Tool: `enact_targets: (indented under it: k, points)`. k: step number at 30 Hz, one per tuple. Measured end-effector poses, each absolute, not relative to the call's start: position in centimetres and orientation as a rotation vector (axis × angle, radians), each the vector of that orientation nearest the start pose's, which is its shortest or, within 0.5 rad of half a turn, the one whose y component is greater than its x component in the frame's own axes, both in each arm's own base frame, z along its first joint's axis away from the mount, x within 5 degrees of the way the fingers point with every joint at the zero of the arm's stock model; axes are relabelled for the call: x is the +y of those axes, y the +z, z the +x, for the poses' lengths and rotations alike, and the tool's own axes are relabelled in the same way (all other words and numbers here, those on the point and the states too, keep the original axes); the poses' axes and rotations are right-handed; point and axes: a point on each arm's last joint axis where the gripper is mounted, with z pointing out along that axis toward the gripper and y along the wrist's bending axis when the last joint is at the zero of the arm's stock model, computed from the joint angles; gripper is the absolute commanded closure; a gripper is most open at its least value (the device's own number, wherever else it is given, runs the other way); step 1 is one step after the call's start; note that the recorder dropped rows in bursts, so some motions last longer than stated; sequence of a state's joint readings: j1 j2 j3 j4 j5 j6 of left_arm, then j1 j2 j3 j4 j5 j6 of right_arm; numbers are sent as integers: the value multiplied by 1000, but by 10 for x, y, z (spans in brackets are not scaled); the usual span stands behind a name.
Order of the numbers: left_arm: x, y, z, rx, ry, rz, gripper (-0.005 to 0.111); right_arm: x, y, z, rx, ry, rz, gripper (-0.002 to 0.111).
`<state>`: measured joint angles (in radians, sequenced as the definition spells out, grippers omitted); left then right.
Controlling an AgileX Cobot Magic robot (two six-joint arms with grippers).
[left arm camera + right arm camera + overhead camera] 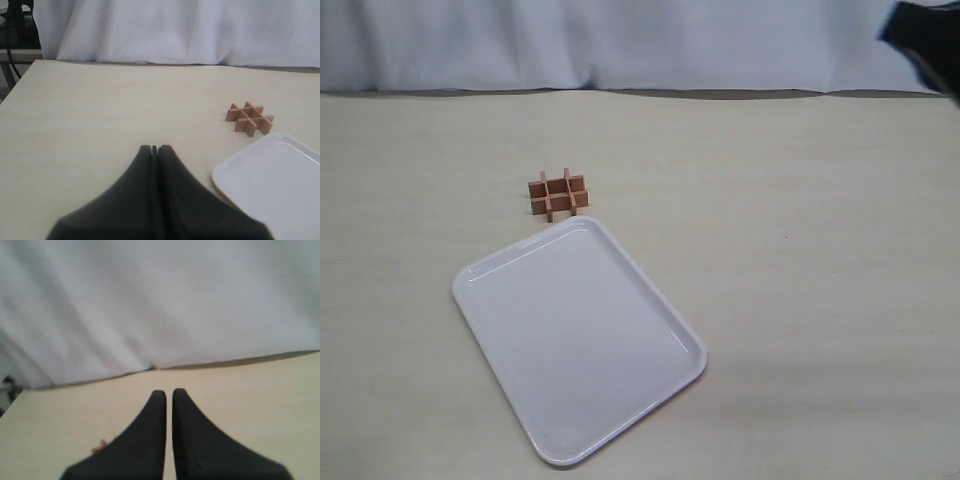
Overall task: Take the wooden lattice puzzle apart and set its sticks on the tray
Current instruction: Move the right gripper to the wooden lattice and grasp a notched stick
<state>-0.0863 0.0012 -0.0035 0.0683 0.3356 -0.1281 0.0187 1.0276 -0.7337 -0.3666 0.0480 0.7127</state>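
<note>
Wrist views show left gripper (154,148) pressed together, right gripper (165,392) nearly so (both empty); exterior alone shows whole tray (580,340) beside wooden lattice puzzle (558,194)

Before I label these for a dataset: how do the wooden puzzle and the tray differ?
The puzzle is reddish-brown; the tray is white. The puzzle is far smaller than the tray. The puzzle is an open grid of crossed strips; the tray is one flat sheet with a low rim. Both lie on the table, close together.
</note>
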Motion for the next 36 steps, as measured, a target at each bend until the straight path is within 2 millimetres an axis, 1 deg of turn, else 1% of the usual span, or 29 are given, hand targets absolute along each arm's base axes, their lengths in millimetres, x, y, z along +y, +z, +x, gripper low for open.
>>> enact_targets:
  k: [1, 2, 3, 4, 5, 7, 8, 11, 12, 13, 17, 20, 21, 24, 26, 28, 31, 34, 36]
  points:
    - [-3, 184, 54, 1817, -86, 5, 107, 15, 332, 236, 1838, 261, 260, 104]
    - [-3, 184, 54, 1817, -86, 5, 107, 31, 326, 252, 1905, 274, 199, 104]
    - [-3, 184, 54, 1817, -86, 5, 107, 42, 325, 264, 1947, 273, 154, 104]
    - [-3, 184, 54, 1817, -86, 5, 107, 55, 317, 277, 2002, 269, 109, 104]
    - [-3, 184, 54, 1817, -86, 5, 107, 73, 313, 289, 2049, 267, 40, 104]
    - [-3, 184, 54, 1817, -86, 5, 107, 98, 298, 309, 2134, 247, -45, 104]
    - [-3, 184, 54, 1817, -86, 5, 107, 115, 289, 322, 2184, 226, -100, 104]
    - [-3, 184, 54, 1817, -86, 5, 107, 147, 267, 351, 2295, 148, -190, 104]
    - [-3, 184, 54, 1817, -86, 5, 107, 155, 263, 359, 2325, 122, -203, 104]
    - [-3, 184, 54, 1817, -86, 5, 107, 164, 255, 367, 2362, 88, -221, 104]
    - [-3, 184, 54, 1817, -86, 5, 107, 190, 220, 396, 2475, -17, -274, 104]
    - [-3, 184, 54, 1817, -86, 5, 107, 200, 202, 412, 2526, -53, -272, 102]
    - [-3, 184, 54, 1817, -86, 5, 107, 201, 197, 416, 2538, -66, -271, 100]
    - [-3, 184, 54, 1817, -86, 5, 107, 207, 183, 429, 2562, -93, -268, 89]
    - [-3, 184, 54, 1817, -86, 5, 107, 211, 177, 436, 2563, -91, -263, 80]
    - [-3, 184, 54, 1817, -86, 5, 107, 214, 174, 441, 2560, -90, -262, 74]
    - [-3, 184, 54, 1817, -86, 5, 107, 216, 168, 446, 2560, -95, -272, 74]
    - [-3, 184, 54, 1817, -86, 5, 107, 213, 162, 452, 2563, -100, -273, 74]
    - [-3, 184, 54, 1817, -86, 5, 107, 207, 158, 456, 2573, -95, -246, 74]
